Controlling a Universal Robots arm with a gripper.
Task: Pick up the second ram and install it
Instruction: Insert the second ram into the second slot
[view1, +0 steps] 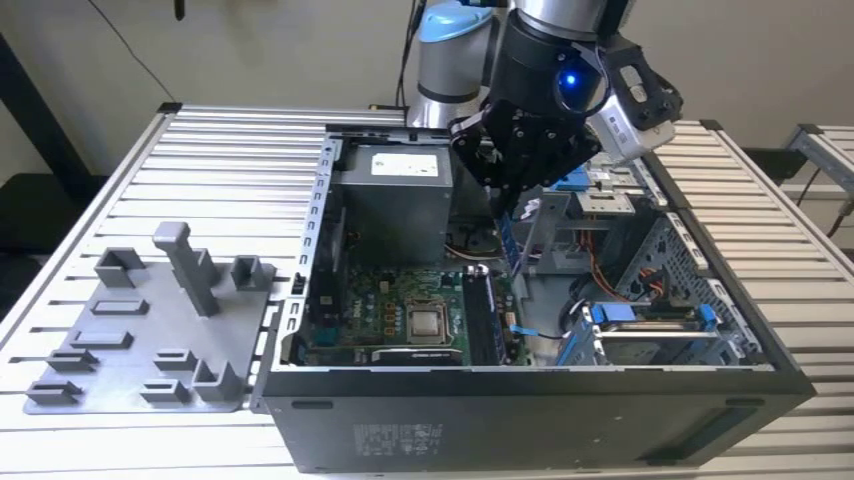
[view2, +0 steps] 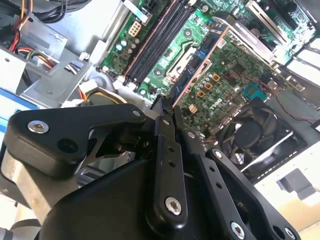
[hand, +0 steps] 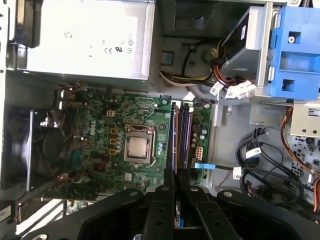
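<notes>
Gripper (hand: 175, 176) jaws pinched on second ram (hand: 177, 217), edge-on above mobo slots (hand: 184, 135), centre of case (view1: 534, 410). Looks light, stiff, fragile; needs hold on long edges, clear of contacts & chips

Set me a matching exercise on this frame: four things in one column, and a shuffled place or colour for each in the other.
Things:
1. second ram
2. fixture plate
3. drive bracket
4. processor socket

Place or colour:
A. bright blue plastic
B. clamped in the gripper
C. middle of the green motherboard
D. grey, on the table outside the computer case

Pairs: 1-B; 2-D; 3-A; 4-C
</notes>
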